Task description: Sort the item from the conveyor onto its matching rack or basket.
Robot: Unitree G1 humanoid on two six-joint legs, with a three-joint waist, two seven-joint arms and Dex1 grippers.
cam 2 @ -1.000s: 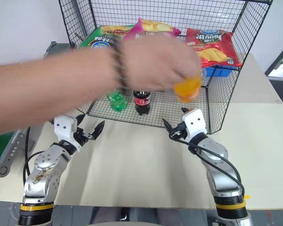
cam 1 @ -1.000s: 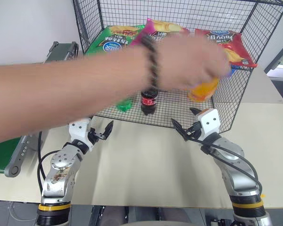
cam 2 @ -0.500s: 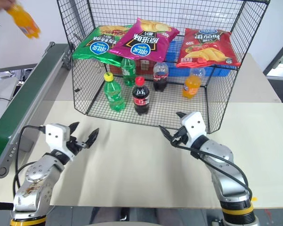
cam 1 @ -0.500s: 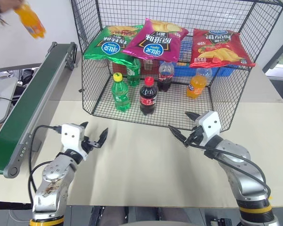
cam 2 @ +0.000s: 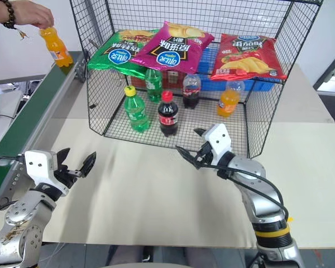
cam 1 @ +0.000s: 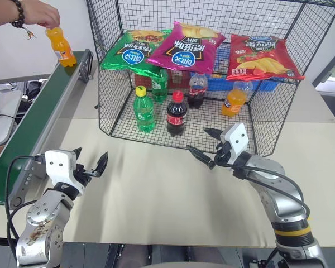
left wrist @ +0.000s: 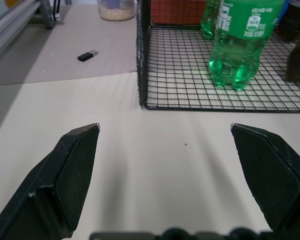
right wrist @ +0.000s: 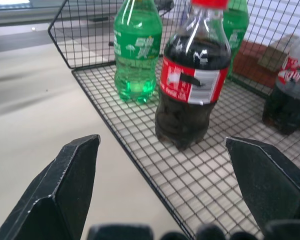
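A person's hand (cam 1: 38, 12) holds the item, an orange soda bottle (cam 1: 62, 49), by its top at the far end of the conveyor (cam 1: 30, 120). I cannot tell whether the bottle touches the belt. The rack (cam 1: 268, 125), a black wire cage, stands at the back of the table. My left gripper (cam 1: 91, 155) is open over the table beside the conveyor's near end, with nothing between its fingers. My right gripper (cam 1: 198, 140) is open and bare just in front of the cage's front edge, pointing toward the cola bottle (right wrist: 192, 75).
Inside the cage stand green soda bottles (cam 1: 144, 109), cola bottles (cam 1: 176, 113) and a second orange bottle (cam 1: 232, 102). Chip bags (cam 1: 192, 47) lie on its upper shelf, and a blue crate (cam 1: 223, 84) sits behind. Bare table (cam 1: 156, 190) stretches between my arms.
The person's arm left the cage with the orange bottle and carried it to the conveyor's far end. My left gripper drew back and left; my right gripper swung left.
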